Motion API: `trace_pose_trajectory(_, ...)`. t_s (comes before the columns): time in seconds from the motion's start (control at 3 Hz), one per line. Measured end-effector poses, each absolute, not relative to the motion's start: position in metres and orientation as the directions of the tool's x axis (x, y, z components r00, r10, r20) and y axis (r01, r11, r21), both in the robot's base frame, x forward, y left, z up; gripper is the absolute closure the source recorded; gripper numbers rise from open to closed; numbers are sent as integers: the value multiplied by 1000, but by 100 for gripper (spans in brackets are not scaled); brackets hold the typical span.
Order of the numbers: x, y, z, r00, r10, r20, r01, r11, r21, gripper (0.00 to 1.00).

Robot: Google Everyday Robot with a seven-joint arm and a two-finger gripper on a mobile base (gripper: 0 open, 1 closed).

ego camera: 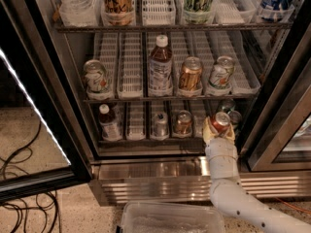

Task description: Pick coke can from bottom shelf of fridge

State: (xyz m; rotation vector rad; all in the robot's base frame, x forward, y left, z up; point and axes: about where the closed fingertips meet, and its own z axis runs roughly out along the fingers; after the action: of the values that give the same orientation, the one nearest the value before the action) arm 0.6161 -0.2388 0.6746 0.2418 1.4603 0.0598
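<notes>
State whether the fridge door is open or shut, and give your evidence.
Open: the door stands out left, and the end effector reaches inside, clasping the red can at the bottom shelf.

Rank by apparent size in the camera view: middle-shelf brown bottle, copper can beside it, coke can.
Largest: brown bottle
Then copper can and coke can, unranked: the end effector at the bottom shelf hides the coke can's base.
</notes>
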Motion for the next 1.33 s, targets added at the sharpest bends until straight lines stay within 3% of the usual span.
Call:
trace_pose_trajectory(1.0,586,-271,776,139,396,-908,-181,911,370,100)
trace_pose_trajectory(1.33,585,-252,775,91,399,-912,-245,897,368,100)
